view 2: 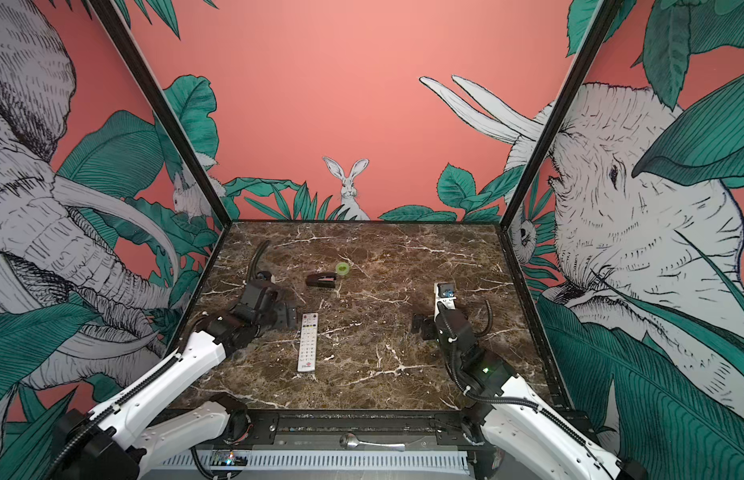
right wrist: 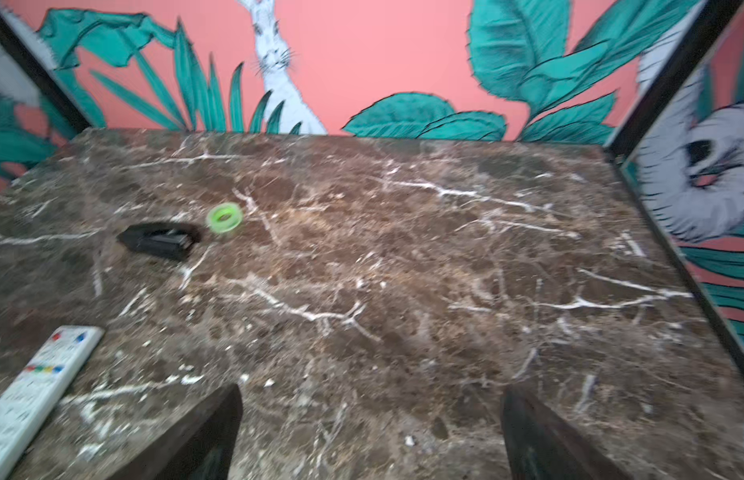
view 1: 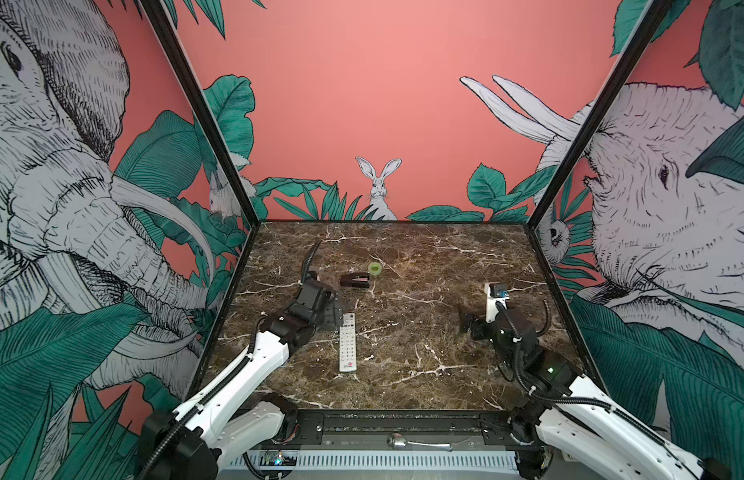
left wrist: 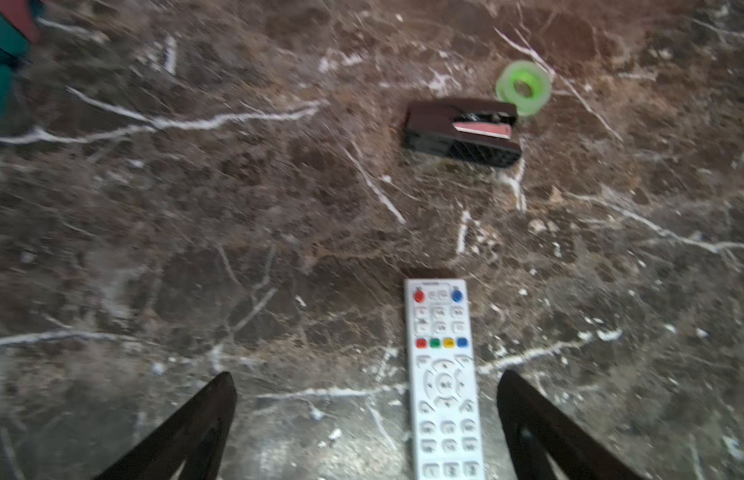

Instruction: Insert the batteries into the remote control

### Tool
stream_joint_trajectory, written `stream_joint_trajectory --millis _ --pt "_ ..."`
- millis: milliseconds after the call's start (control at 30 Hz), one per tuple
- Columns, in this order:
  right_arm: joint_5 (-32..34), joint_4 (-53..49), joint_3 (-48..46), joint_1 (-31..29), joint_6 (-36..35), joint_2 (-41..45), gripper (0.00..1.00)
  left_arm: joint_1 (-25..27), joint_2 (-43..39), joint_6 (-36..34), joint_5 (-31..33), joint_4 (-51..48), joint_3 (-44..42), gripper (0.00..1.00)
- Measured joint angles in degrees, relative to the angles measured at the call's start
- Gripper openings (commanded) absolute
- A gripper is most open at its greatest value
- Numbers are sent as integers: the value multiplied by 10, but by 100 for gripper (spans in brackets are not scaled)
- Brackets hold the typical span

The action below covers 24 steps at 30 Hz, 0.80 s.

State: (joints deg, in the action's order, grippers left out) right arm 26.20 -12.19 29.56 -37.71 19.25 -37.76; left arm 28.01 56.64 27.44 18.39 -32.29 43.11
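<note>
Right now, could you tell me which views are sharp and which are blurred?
Both top views are sharp and evenly lit mid-table, the remote control clear; the left wrist view is smeared, its button labels unreadable; the right wrist view is blurred too, softening the green tape roll and black stapler.

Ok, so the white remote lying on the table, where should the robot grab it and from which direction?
Grip the remote control across its narrow width, on the two long side edges near the middle, coming straight down. It lies flat, buttons up, so only those thin edges offer opposing faces. The left pincer, open beside its far end, looks best placed.
</note>
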Motion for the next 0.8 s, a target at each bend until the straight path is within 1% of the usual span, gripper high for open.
stream_joint_trajectory --millis 100,167,267,367,500,600,700,800 --pt "35 25 -20 40 -17 -12 99 -5 -35 -30 56 27 -9 100" --pt "43 57 -38 73 -29 -32 99 -5 -56 -49 94 57 -22 100" --pt "34 110 -69 128 -49 -64 99 -5 -66 -78 144 106 -51 100" --pt "16 179 -108 170 -83 -72 99 -5 -63 -112 184 162 -90 100" --pt "5 264 -138 186 -154 -88 99 -5 -88 -189 222 270 -169 99" --pt "7 321 -149 197 -181 -113 99 -6 -89 -256 246 360 -208 100" --pt "15 393 -167 212 -193 -155 99 -13 -55 -309 267 453 -223 100" --pt "28 459 -187 221 -205 -210 99 -25 -1 -353 268 547 -229 99"
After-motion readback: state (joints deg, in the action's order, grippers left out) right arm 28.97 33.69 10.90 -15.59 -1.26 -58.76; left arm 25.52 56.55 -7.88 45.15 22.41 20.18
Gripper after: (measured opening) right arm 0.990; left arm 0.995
